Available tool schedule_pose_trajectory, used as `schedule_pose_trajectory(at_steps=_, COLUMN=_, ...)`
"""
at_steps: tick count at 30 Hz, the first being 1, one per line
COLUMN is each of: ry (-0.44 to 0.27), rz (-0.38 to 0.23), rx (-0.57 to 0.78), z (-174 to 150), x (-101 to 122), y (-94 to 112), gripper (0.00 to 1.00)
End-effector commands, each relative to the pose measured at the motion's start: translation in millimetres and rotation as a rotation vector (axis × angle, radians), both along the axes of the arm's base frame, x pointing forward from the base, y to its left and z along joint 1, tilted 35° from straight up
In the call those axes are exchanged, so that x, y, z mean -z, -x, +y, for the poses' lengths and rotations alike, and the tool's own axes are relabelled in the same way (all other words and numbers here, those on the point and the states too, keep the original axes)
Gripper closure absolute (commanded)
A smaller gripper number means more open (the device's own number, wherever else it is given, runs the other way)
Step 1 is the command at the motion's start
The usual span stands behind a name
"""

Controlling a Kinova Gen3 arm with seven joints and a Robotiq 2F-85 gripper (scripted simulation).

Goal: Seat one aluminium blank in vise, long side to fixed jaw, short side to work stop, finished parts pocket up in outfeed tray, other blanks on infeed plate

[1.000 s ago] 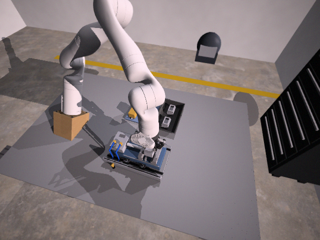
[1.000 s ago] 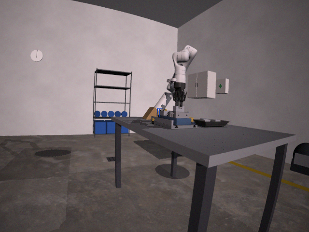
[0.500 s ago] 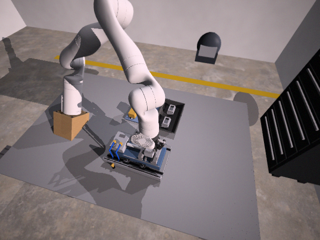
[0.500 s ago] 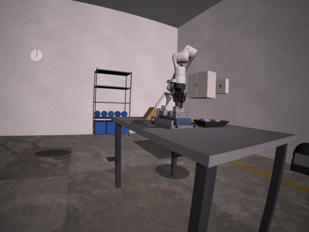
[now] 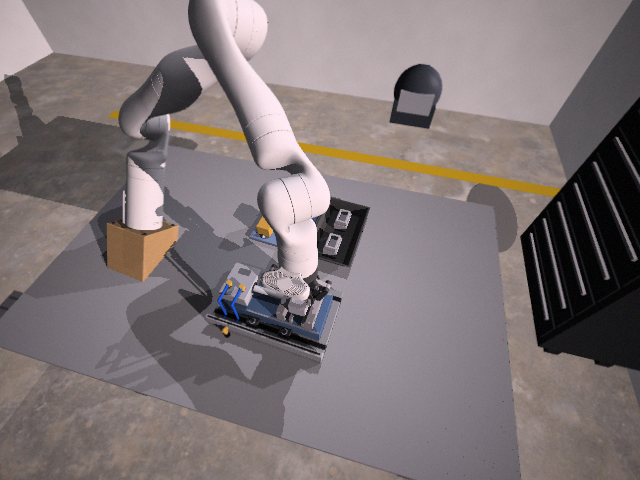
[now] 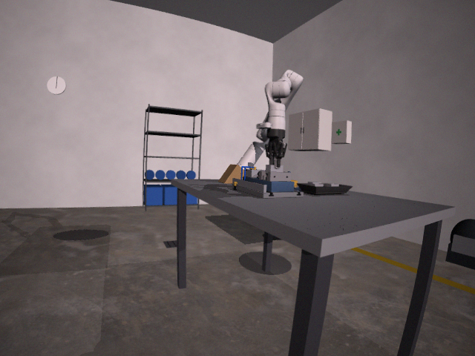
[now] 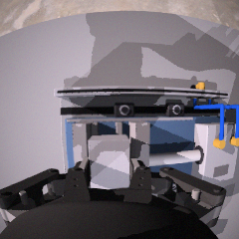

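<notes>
Item: aluminium blank (image 7: 109, 160), clenched in hand (image 7: 111, 174) just over vise (image 5: 289, 315) opening; risk: releasing tilted or off the bars, w/ gap to fixed jaw/work stop.

The white seven-joint arm (image 5: 258, 118) rises from its base, bends high, then comes down with the last link vertical. The wrist points straight down. The black two-finger gripper (image 7: 110, 174) hangs directly below the wrist, fingers downward. Its two fingers are closed on a grey aluminium block (image 7: 110, 160), one finger pressing each side.
</notes>
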State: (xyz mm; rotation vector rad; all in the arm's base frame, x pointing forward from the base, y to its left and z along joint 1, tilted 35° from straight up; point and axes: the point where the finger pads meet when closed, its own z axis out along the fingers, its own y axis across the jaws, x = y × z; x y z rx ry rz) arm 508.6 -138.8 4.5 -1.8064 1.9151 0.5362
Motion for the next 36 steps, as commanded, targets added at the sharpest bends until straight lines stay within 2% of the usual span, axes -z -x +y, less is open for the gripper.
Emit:
schedule_pose_trajectory(at_steps=1, ry=0.001, rz=-0.001, rx=0.001, z=-0.2, x=0.2, y=-0.2, gripper=1.00)
schedule_pose_trajectory(at_steps=36, ry=0.001, rz=-0.001, rx=0.001, z=1.9, x=3.3, y=-0.4, gripper=1.00)
